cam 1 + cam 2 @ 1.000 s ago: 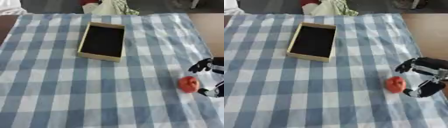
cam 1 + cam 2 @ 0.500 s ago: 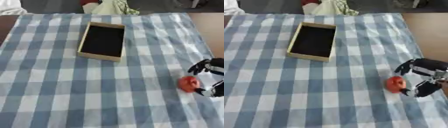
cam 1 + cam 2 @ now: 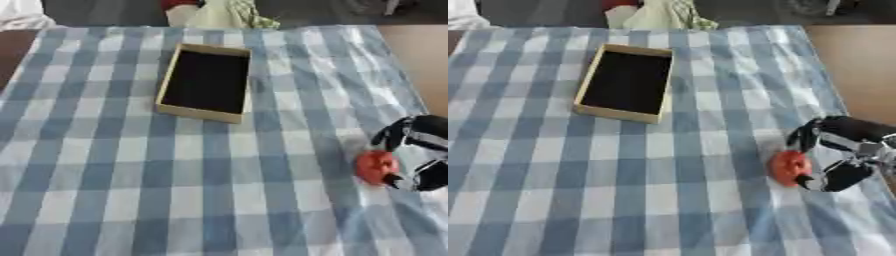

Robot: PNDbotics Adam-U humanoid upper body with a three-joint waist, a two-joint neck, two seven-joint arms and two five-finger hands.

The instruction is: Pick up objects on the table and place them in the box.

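1. Nothing has gone into the shallow tan cardboard box with the dark inside as far as the pictures show: its floor looks bare. It lies toward the far edge of the table, a little left of the middle, on the blue-and-white checked tablecloth.

2. The one object I can see left to move is a small round red-orange thing, perhaps a fruit, lying on the cloth close to the table's right edge and nearer the front edge than the box. It is well apart from the box.

3. The robot's black right hand comes in from the right edge. Its fingers are curved round the far and near sides of the red thing, with one dark fingertip just above it and another part of the hand below it. I cannot tell whether they touch it; the thing looks to be resting on the cloth, not lifted.

4. So I judge the task barely begun: closing on the object, the lift, the carry across to the box and the release are all left.

5. The red thing looks smooth, rounded and slightly dimpled on top; it may roll if nudged.

6. The left hand shows in neither view.
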